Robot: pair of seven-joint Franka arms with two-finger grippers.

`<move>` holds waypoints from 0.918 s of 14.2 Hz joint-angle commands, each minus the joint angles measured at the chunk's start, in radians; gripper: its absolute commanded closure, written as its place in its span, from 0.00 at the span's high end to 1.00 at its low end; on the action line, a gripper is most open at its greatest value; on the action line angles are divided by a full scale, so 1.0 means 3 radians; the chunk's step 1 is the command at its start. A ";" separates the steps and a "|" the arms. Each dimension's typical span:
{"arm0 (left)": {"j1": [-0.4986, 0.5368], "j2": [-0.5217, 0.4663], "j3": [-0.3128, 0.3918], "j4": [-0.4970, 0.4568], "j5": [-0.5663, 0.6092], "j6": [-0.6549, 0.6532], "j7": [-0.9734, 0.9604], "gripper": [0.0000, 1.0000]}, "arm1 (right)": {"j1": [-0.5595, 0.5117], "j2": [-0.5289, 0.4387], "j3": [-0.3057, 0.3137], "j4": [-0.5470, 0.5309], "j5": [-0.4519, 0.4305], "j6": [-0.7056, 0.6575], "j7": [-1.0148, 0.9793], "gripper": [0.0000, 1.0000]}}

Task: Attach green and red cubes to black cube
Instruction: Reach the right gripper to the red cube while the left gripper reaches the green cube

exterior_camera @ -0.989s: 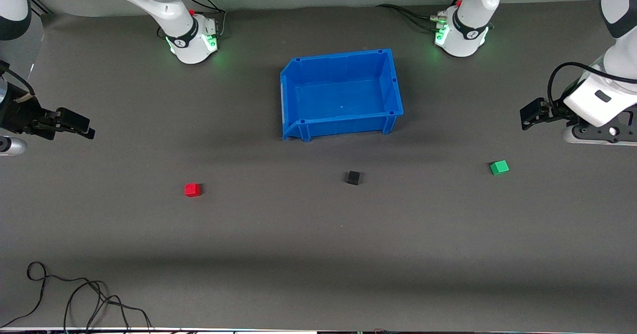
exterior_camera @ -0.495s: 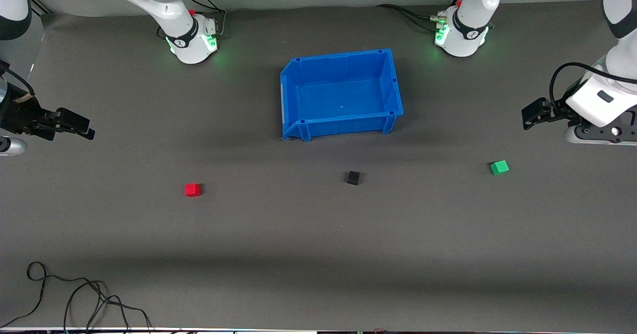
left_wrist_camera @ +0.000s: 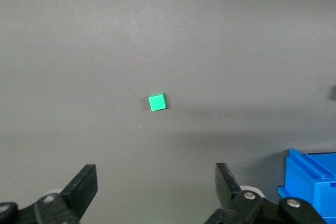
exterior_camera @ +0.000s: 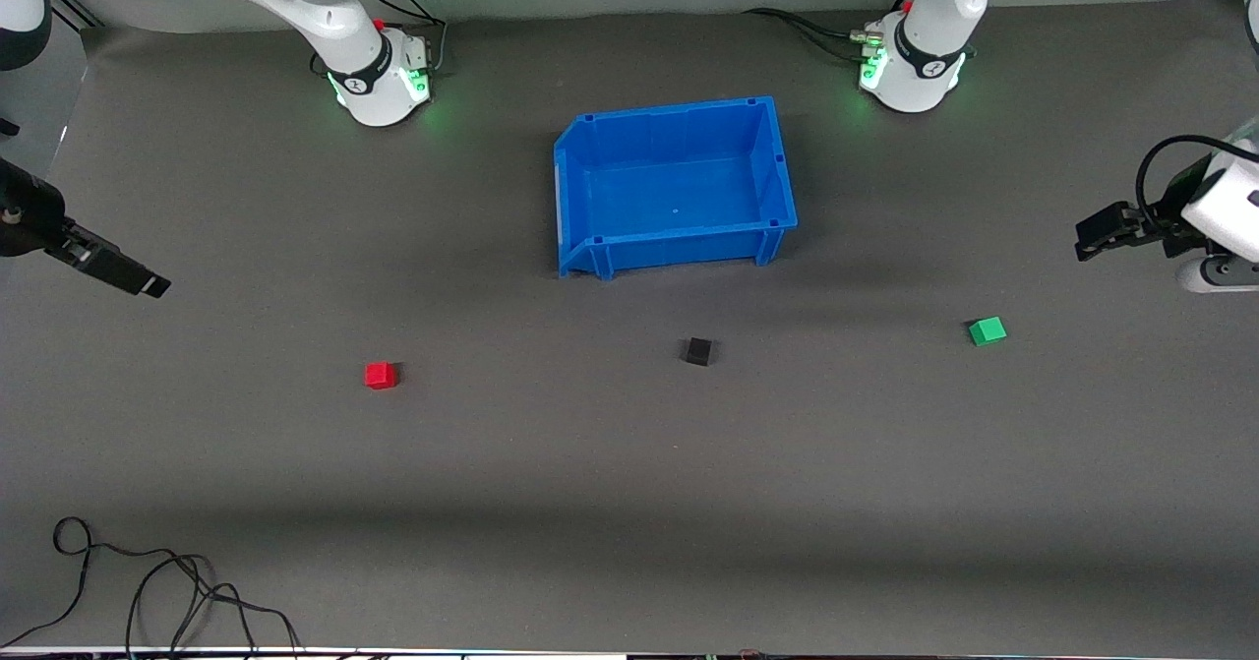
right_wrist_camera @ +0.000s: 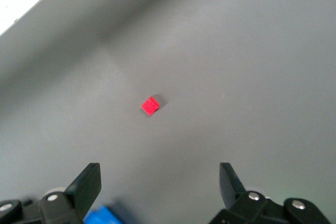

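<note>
The black cube (exterior_camera: 698, 350) lies on the grey mat, nearer the front camera than the blue bin. The red cube (exterior_camera: 380, 375) lies toward the right arm's end and shows in the right wrist view (right_wrist_camera: 149, 106). The green cube (exterior_camera: 987, 330) lies toward the left arm's end and shows in the left wrist view (left_wrist_camera: 156, 102). My left gripper (exterior_camera: 1092, 235) hangs open and empty in the air at the left arm's end; it also shows in its wrist view (left_wrist_camera: 156, 184). My right gripper (exterior_camera: 138, 281) is open and empty in the air at the right arm's end, seen in its wrist view (right_wrist_camera: 160, 182) too.
An empty blue bin (exterior_camera: 777, 163) stands mid-table between the arm bases; a corner shows in the left wrist view (left_wrist_camera: 310, 174). Loose black cables (exterior_camera: 148, 591) lie at the near edge toward the right arm's end.
The left gripper has drawn outward toward its table end; the right gripper has turned and now points down toward the mat. The cubes and bin have not moved.
</note>
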 commanded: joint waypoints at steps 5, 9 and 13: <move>0.0207 0.0453 -0.0022 -0.0044 0.0054 0.0165 0.0025 1.00 | -0.0041 0.0262 0.0023 -0.0010 0.0573 -0.0129 0.1793 1.00; 0.0259 0.0596 -0.0022 -0.0412 0.0059 0.0696 0.0024 1.00 | -0.0041 0.0492 0.0002 -0.0240 0.0820 0.0177 0.2003 1.00; 0.0274 0.0755 -0.0017 -0.0647 0.0064 0.1080 0.0024 1.00 | -0.0036 0.0549 0.0007 -0.0980 0.1024 0.1111 0.1937 1.00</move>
